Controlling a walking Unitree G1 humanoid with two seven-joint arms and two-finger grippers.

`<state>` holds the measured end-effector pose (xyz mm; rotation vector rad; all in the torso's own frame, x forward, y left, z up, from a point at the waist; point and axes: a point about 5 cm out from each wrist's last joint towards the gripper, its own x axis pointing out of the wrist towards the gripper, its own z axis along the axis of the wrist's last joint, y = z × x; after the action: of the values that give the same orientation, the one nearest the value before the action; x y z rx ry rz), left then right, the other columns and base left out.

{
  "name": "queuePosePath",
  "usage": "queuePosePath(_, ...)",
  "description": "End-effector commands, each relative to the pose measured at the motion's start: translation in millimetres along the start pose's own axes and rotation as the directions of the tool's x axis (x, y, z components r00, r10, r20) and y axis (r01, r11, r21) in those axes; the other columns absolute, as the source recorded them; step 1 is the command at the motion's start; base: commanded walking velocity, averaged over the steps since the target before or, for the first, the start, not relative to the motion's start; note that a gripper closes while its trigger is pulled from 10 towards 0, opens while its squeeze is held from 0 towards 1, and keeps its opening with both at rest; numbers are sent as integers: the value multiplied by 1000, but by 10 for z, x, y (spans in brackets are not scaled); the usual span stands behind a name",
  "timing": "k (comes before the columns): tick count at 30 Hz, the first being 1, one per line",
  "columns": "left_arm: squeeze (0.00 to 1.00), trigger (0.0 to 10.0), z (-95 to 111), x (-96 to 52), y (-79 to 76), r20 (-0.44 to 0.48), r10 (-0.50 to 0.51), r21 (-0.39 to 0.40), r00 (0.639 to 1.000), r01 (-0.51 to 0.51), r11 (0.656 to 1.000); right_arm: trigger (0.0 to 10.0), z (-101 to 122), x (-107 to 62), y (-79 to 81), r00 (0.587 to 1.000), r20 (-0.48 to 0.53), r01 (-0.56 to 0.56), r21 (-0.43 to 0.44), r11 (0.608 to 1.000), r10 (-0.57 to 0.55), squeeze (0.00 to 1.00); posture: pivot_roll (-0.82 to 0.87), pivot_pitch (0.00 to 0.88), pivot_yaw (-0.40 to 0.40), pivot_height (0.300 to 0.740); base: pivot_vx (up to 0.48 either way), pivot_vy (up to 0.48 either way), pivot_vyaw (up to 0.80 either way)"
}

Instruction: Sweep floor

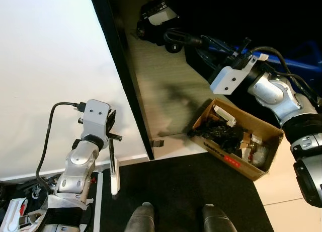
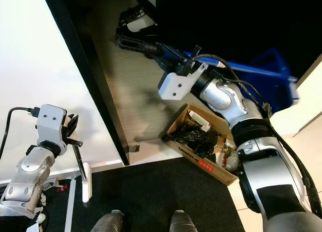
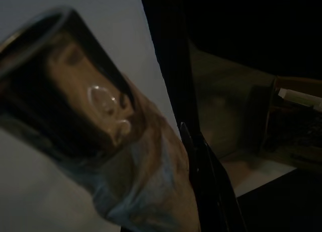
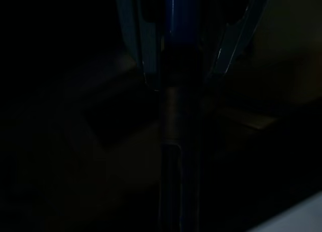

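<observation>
At the bottom of the frame the robot's two feet (image 1: 176,218) are standing on a black mat (image 1: 201,191). Just above them, lower left, the left claw (image 1: 111,122) is hanging beside the white wall (image 1: 45,66), with a white stick-like piece (image 1: 114,176) hanging below it. The left claw's fingers are closed, and it is holding that piece.

Further in, right of centre, one open cardboard box (image 1: 236,141) is sitting where the mat meets the wood floor (image 1: 161,76), stuffed with black crumpled material and some pale bits.

Above it, the right arm is reaching toward the upper centre of the frame. The right claw (image 2: 187,66) is clamped around a dark blue dustpan handle (image 4: 173,116), which is running back behind the arm. Beyond it, top centre, a separate thing (image 1: 156,15), black and white, is lying on the wood strip. The dustpan's blue pan (image 2: 271,76) is showing behind the arm in the right eye view.

What could go wrong, I reckon: the box is sitting right under the arm's elbow, so a backward stroke could be knocking it and spilling its contents. The black door edge (image 1: 126,76) is close too, and the handle could be catching on it.
</observation>
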<state>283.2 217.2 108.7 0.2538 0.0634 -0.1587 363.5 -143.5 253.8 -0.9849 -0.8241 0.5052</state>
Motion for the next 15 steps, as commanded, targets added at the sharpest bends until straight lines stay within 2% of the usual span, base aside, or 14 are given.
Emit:
queuePosePath(1, 0, 10000, 39, -18, -20, 16, 7, 27, 1000, -7, 1000, 10000, -62, -42, -208, 993, -59, 100, 43, 994, -98, 0, 77, 66, 33, 740, 0, 0, 0)
queuePosePath(2, 0, 10000, 39, -18, -20, 16, 7, 27, 1000, -7, 1000, 10000, -62, -42, -208, 993, -59, 100, 43, 994, -98, 0, 77, 66, 33, 740, 0, 0, 0)
queuePosePath(5, 0, 10000, 19, -10, -58, 8, -12, 26, 1000, 12, 1000, 10000, -108, -149, -318, 969, -128, 229, 160, 960, -209, 0, 62, 71, 44, 740, 0, 0, 0)
queuePosePath(6, 0, 10000, 19, -10, -58, 8, -12, 26, 1000, 12, 1000, 10000, -108, -149, -318, 969, -128, 229, 160, 960, -209, 0, 62, 71, 44, 740, 0, 0, 0)
queuePosePath(7, 0, 10000, 14, 10, -91, 4, -30, 26, 1000, 30, 999, 10000, -110, -238, -418, 943, -161, 324, 230, 918, -292, 0, 49, 72, 52, 740, 0, 0, 0)
queuePosePath(8, 0, 10000, 14, 10, -91, 4, -30, 26, 1000, 30, 999, 10000, -110, -238, -418, 943, -161, 324, 230, 918, -292, 0, 49, 72, 52, 740, 0, 0, 0)
queuePosePath(10, 0, 10000, 11, 25, -109, 0, -45, 26, 999, 45, 999, 10000, -126, -304, -475, 920, -195, 384, 281, 879, -339, 0, 33, 72, 64, 740, 0, 0, 0)
queuePosePath(12, 0, 10000, 9, 43, -122, -3, -57, 25, 998, 57, 998, 10000, -155, -392, -456, 904, -235, 419, 328, 847, -356, 0, 23, 70, 72, 740, 0, 0, 0)
queuePosePath(13, 0, 10000, 1, 56, -123, -14, -45, -50, 999, 45, 998, 10000, -160, -497, -272, 908, -263, 405, 355, 842, -326, 0, 18, 68, 74, 740, 0, 0, 0)
queuePosePath(14, 0, 10000, -1, 58, -122, -17, -40, -77, 999, 39, 996, 10000, -152, -528, -198, 912, -267, 393, 360, 846, -310, 0, 18, 68, 74, 740, 0, 0, 0)
queuePosePath(15, 0, 10000, -1, 58, -122, -17, -40, -77, 999, 39, 996, 10000, -152, -528, -198, 912, -267, 393, 360, 846, -310, 0, 18, 68, 74, 740, 0, 0, 0)
